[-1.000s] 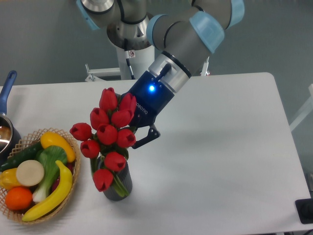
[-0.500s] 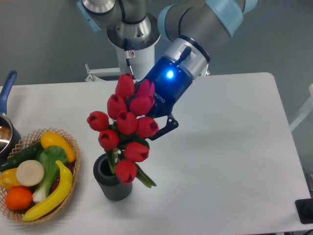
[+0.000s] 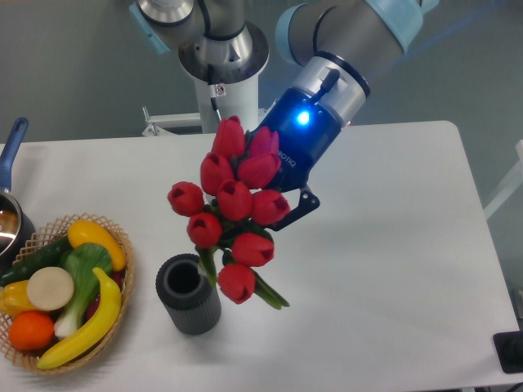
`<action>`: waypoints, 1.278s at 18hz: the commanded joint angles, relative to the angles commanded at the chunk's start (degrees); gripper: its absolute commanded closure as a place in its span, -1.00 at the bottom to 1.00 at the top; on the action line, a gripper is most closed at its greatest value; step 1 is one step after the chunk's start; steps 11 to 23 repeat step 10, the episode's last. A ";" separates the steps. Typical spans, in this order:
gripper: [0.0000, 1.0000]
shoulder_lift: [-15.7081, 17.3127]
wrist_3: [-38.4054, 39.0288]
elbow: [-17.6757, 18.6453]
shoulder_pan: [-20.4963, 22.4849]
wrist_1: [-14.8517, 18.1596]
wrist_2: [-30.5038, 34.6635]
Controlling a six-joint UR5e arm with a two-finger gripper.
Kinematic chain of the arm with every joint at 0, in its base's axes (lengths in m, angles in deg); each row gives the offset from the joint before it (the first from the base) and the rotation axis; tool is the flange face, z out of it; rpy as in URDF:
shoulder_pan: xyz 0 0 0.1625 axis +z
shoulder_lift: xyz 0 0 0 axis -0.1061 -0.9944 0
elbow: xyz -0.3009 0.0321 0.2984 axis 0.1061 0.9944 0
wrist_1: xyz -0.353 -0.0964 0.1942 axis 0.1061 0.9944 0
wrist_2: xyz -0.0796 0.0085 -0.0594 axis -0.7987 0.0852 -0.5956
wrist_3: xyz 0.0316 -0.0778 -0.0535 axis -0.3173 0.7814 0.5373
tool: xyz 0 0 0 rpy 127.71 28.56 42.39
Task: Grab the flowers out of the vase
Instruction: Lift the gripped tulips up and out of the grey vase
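Now the gripper (image 3: 274, 214) is clasping the flowers (image 3: 233, 208), carrying them clear above the table (image 3: 384, 245). The vase (image 3: 189, 293) is standing empty just beside the basket (image 3: 122, 245)

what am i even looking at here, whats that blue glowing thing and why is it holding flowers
This is one picture from a fixed camera looking down at a white table. The grey and blue machine is a robot arm; its end piece with the blue light is the gripper, a two-finger clamp. It holds a bunch of red tulips, the flowers, lifted clear of the dark grey vase, whose opening now shows empty. The fingers are mostly hidden behind the blooms. At the left sits a wicker basket of toy fruit and vegetables, with a pot at the edge.
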 joint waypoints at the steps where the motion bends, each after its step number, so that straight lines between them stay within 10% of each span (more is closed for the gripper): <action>1: 0.08 0.00 -0.09 0.18 0.35 0.00 -0.44; 23: 0.08 0.18 -0.17 0.35 0.62 0.00 -0.80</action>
